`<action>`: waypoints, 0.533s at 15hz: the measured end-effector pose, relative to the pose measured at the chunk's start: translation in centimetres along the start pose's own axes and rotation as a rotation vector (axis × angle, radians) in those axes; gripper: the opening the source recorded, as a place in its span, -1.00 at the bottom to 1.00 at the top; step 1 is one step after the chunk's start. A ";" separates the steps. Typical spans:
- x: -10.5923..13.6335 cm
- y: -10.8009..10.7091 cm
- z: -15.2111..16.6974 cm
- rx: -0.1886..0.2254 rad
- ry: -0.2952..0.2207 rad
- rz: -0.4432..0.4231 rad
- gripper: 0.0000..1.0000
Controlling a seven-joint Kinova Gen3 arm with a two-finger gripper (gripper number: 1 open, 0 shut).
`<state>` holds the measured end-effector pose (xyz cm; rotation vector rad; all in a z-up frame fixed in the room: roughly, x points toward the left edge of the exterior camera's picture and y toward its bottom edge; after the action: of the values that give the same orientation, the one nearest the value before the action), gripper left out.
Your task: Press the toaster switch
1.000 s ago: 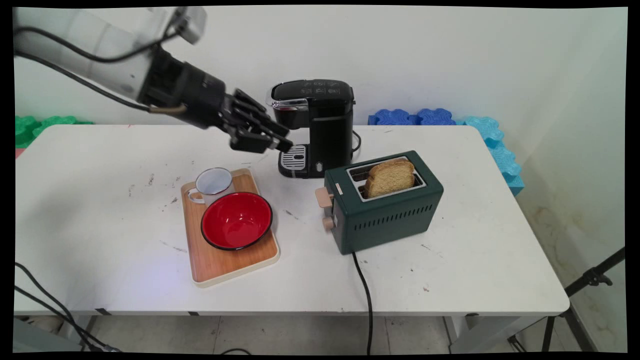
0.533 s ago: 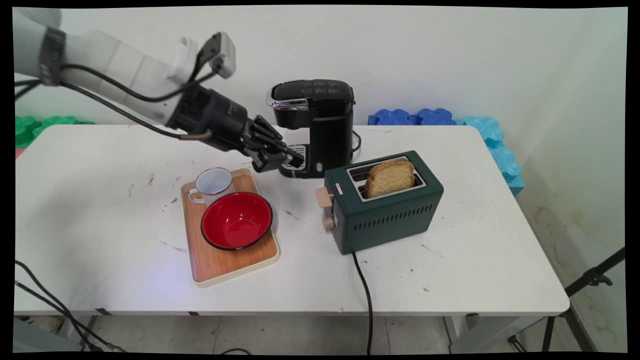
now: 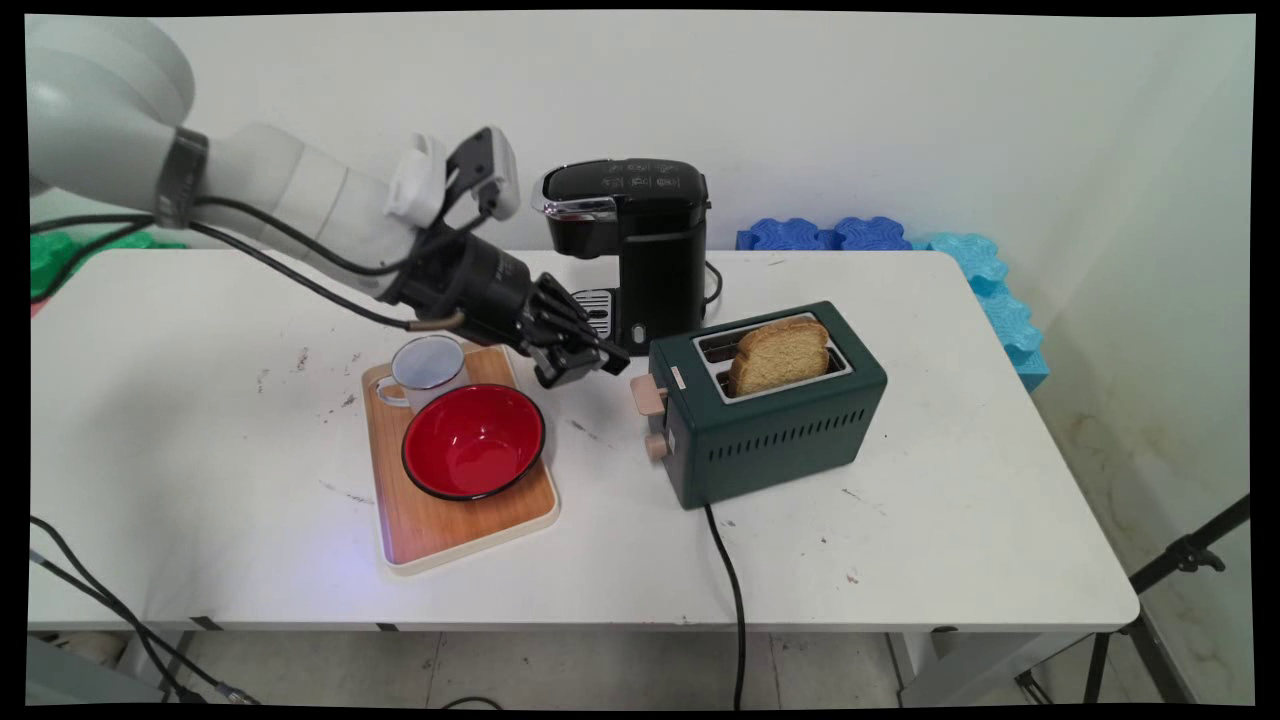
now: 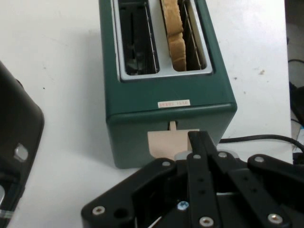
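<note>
The gripper (image 3: 608,362) is seen low over the table (image 3: 950,520), just to the left of the green toaster (image 3: 775,420) and pointed at that end of it. Its two fingers are brought together with no gap visible between them, and nothing is held. In the hand view the fingertips (image 4: 197,138) are seen just in front of the toaster's beige lever (image 4: 167,142); whether the lever is touched cannot be told. In the main view the lever (image 3: 648,394) is found at the toaster's left end, with a beige knob (image 3: 657,446) below it. A slice of toast (image 3: 780,352) is stood upright in one of the two slots, while the other slot (image 4: 137,40) is left bare. A black power cord (image 3: 735,600) is led from the toaster's near side over the table's front edge.

Behind the gripper, a black coffee machine (image 3: 630,250) is placed toward the back of the table. To the gripper's left, a wooden tray (image 3: 440,525) is laid on the table; a red bowl (image 3: 473,440) and a white enamel mug (image 3: 427,365) are carried on it, the mug at the far end. Blue foam mats (image 3: 900,238) are seen against the wall behind the table, and green ones (image 3: 60,250) at the far left.
</note>
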<state>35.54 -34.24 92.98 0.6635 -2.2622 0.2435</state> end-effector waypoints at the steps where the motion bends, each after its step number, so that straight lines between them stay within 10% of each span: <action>1: -0.1 0.1 0.4 0.001 -0.002 0.004 -1.00; 8: -0.8 0.0 2.9 0.029 -0.005 0.034 -1.00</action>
<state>34.25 -35.02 90.41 0.6422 -2.2805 0.2923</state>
